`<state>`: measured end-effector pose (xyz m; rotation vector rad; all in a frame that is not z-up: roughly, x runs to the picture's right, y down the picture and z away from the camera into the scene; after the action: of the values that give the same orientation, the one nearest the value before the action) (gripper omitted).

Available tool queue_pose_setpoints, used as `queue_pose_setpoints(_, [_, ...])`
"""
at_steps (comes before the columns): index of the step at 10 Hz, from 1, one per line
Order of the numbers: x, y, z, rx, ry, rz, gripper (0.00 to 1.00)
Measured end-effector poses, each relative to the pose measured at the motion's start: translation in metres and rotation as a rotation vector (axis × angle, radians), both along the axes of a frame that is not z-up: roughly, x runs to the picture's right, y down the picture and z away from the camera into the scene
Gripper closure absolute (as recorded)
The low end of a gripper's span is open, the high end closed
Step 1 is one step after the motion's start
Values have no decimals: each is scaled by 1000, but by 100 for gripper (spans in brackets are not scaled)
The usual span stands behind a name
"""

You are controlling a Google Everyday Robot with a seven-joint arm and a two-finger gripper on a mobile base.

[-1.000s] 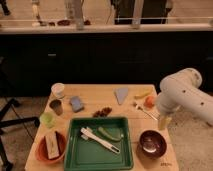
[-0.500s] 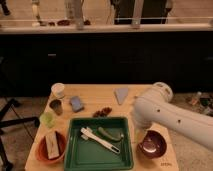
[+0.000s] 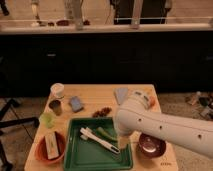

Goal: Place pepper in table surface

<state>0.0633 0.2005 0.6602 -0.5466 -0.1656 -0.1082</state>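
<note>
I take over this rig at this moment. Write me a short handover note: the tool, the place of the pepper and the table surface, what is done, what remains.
Tool: hangs over the right part of the green tray; how high, and whether it touches the pepper, cannot be told.
Pepper: lies inside the tray, beside the white utensil.
Table surface: bare wood shows behind the tray.
Done: the arm is over the tray.
Left: grasp the pepper, lift it out, and set it on the table surface.
</note>
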Motion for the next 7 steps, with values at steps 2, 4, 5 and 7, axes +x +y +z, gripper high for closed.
queue_pose_setpoints(2, [-2,0,0,0,-4,-1,20])
queue_pose_setpoints(4, [-1,0,2,7,3,22,20])
queue_pose_setpoints(5, [-5,1,8,11,11,46,20])
queue_pose_setpoints(7, [-17,1,30,24,25,86,20])
